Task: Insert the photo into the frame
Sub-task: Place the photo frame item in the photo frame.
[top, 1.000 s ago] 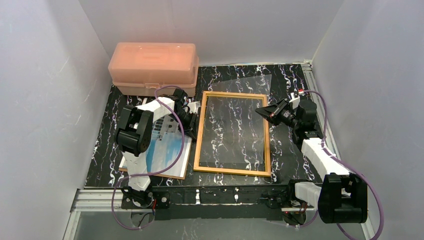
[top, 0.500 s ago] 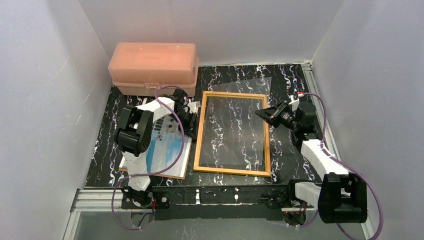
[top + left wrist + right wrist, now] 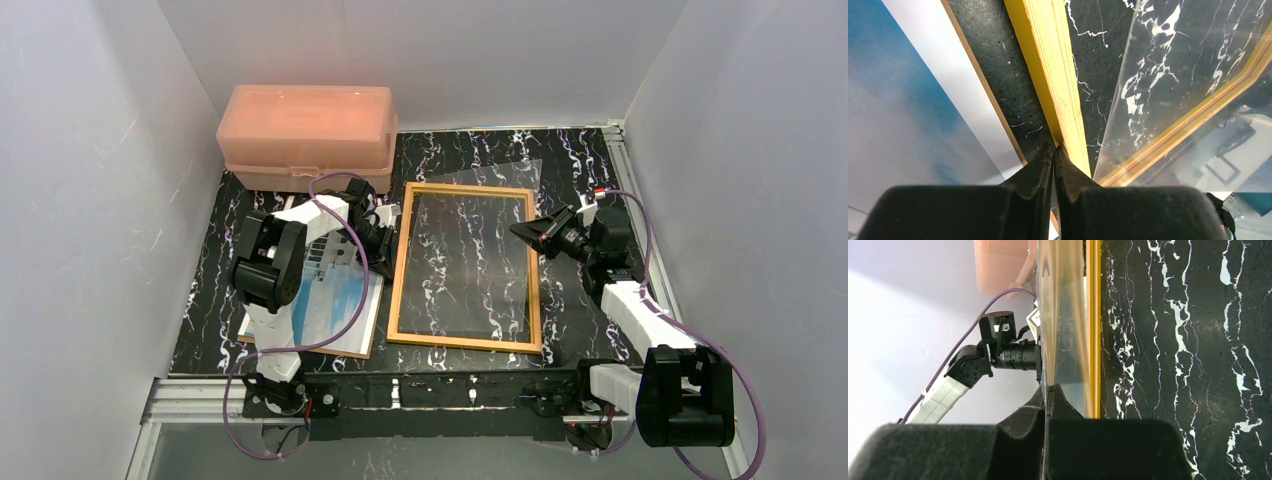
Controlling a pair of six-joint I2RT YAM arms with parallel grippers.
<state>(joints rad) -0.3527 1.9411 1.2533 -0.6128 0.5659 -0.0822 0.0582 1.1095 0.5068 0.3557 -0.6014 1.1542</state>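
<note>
Tabletop (image 3: 565, 320) in black marble pattern carries a pink plastic box (image 3: 305, 135) at the far left. The frame (image 3: 465, 342) lies flat in the middle. A clear pane (image 3: 470, 250) sits tilted over the frame's opening, its far corner overhanging the rail. The photo (image 3: 335, 300) lies well outside the frame on the left, picture up on a brown backing board (image 3: 981, 77).

The left gripper (image 3: 1054, 149) is closed on nothing, its tips at the frame's left rail. The right gripper (image 3: 1050, 387) is closed and seems to pinch the pane's right edge.

The glazing step looks to be in hand, with the photo not yet inserted. Next, the pane likely needs lowering squarely into the frame before the print is fetched.
</note>
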